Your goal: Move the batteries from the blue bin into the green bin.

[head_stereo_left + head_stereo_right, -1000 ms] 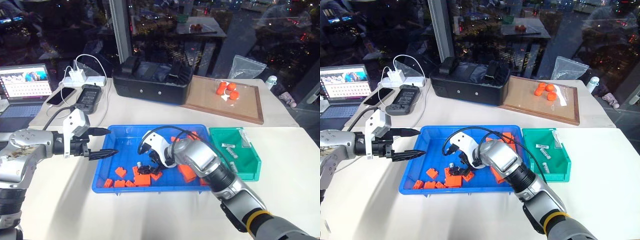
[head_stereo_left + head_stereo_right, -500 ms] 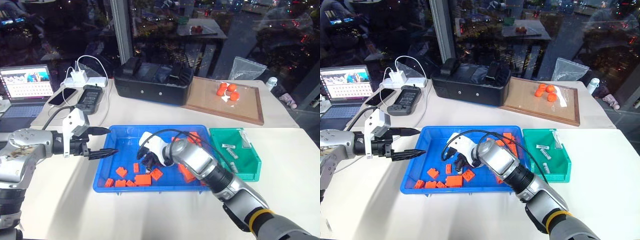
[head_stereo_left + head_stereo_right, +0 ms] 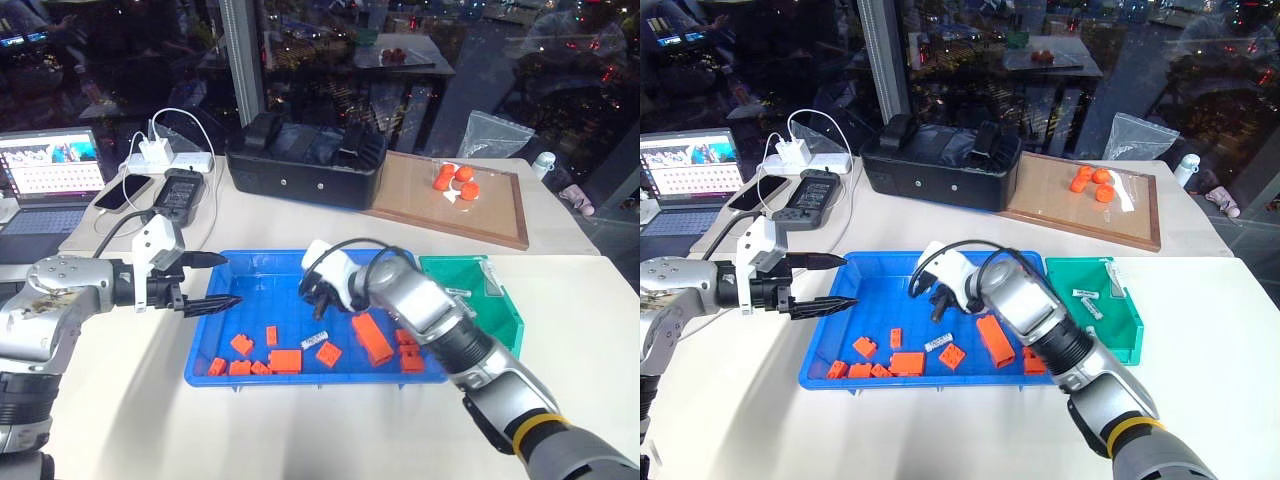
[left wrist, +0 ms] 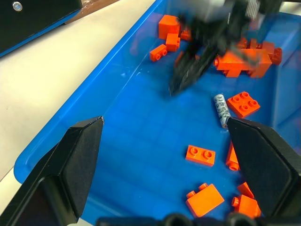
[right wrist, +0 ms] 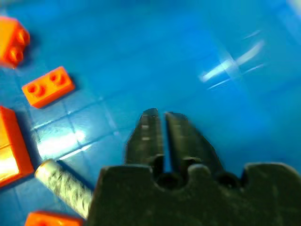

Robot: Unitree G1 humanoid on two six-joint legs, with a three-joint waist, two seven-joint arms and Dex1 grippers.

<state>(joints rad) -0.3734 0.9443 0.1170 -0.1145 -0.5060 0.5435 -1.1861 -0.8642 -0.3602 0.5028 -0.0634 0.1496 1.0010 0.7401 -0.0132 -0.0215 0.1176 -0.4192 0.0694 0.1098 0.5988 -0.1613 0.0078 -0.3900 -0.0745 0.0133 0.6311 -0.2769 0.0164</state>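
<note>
White table by a dark window: a small silvery-white cylindrical battery [image 3: 315, 339] lies loose in the large shallow blue plastic bin [image 3: 250, 268]. Rigid, light and likely slippery and prone to roll, it is best pinched across its middle. The right gripper [image 5: 162, 123] hovers nearly closed and empty; the left gripper [image 3: 215, 279] stands open, holding nothing.

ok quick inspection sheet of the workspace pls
surface: white table.
job's things: one battery lying loose in the blue bin; a few batteries in the green bin.
clutter: orange blocks in the blue bin; black case; wooden tray with orange pieces.
grippers: left gripper open at the blue bin's end; right gripper nearly shut, empty, above the bin floor.
cables: white charger leads.
surroundings: laptop, dark windows.
</note>
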